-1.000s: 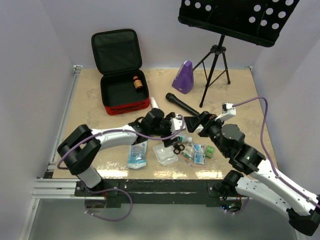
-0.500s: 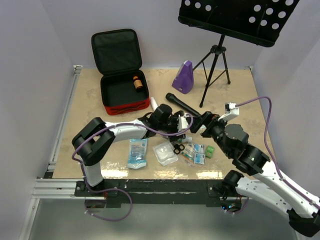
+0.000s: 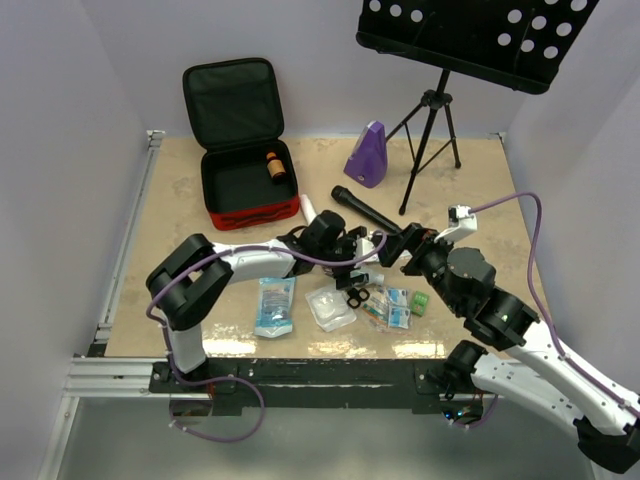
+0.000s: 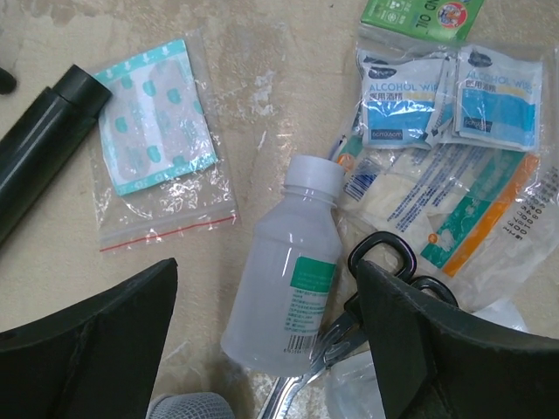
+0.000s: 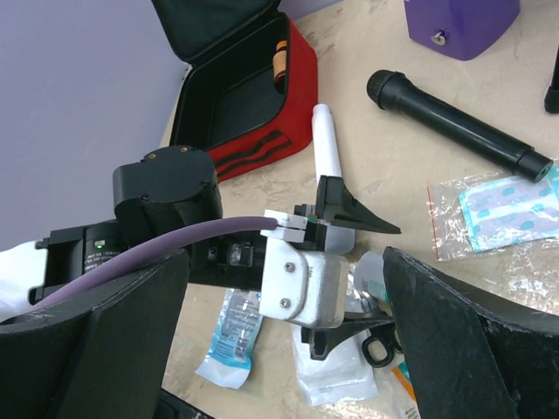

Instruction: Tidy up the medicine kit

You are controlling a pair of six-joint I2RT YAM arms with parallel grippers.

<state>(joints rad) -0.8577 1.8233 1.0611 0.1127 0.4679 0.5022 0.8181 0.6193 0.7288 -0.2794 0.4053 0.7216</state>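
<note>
Pale lilac walls (image 3: 60,150) close in a beige, marbled worktop (image 3: 175,210) on three sides. A black music stand (image 3: 470,35) with a perforated desk rises from the far right part of the worktop on a tripod.

The medicine kit (image 3: 255,213) lies by the far left corner, unzipped, with its black-lined lid propped upright against the back wall. Its red base holds one small brown bottle (image 3: 275,166) lying at the right side; the rest of the lining shows bare.

A purple metronome (image 3: 368,155) stands near the middle of the far edge. A black microphone (image 3: 365,208) lies slantwise at the centre.

The left fingers (image 4: 96,349) are spread wide over a clear bottle (image 4: 284,292) with a white cap, which lies flat on the worktop between them; they pinch nothing. The right fingers (image 5: 96,340) are also spread wide and hold nothing, just beside the left wrist.

Towards the near edge lie alcohol wipe packets (image 4: 454,100), black-handled scissors (image 4: 384,262) touching the bottle, a zip bag of plasters (image 4: 157,122) and a green packet (image 4: 419,10). A white tube (image 5: 327,153) lies just beside the kit's near right corner.
</note>
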